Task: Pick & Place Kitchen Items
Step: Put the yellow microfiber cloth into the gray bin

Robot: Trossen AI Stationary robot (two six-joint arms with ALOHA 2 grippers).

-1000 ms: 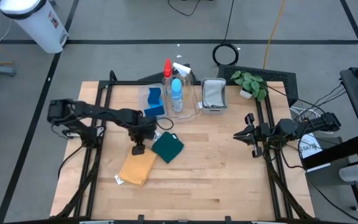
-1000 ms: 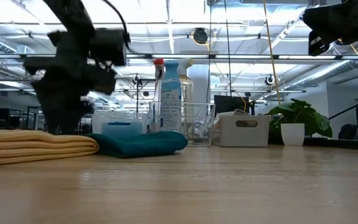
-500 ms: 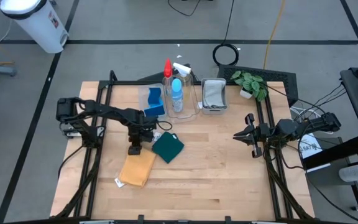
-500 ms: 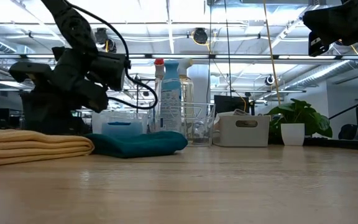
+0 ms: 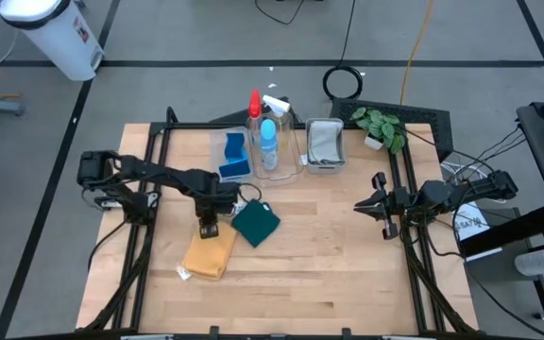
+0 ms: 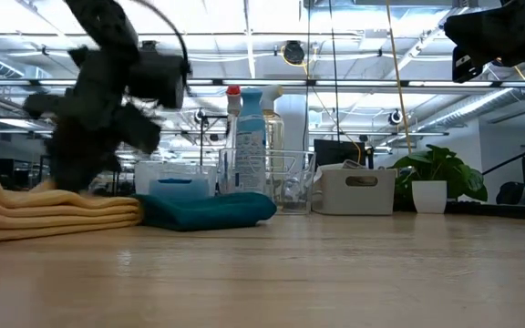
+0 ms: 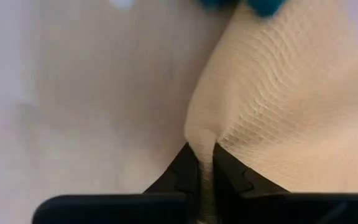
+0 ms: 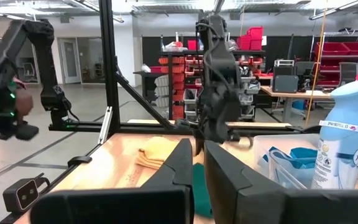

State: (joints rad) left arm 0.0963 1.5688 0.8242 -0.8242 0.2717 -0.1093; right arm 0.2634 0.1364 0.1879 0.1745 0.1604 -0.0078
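Note:
An orange folded cloth lies flat on the wooden table, left of centre, and shows in the low view too. My left gripper stands over its far edge, shut on it. A dark-green folded cloth lies beside it on the right. At the back, blue sponges, spray bottles and a grey cloth sit in clear bins. My right gripper hangs shut above the table's right side, holding nothing. My left gripper pinches the orange cloth's far edge between its two fingers, coming from above and pointing down. The cloth is drawn up into a small ridge between the fingertips. One layer or several, I cannot tell. The rest of the cloth lies on the table.
Clear bins stand in a row at the table's far edge, with a green plant to their right. Dark frame rails run along both sides. Bare wood spreads over the centre and near right.
My left gripper has shut on the orange cloth's far edge while staying over the same spot. The cloth has gathered into a ridge between the fingers, and in the low view its left end has risen a little.

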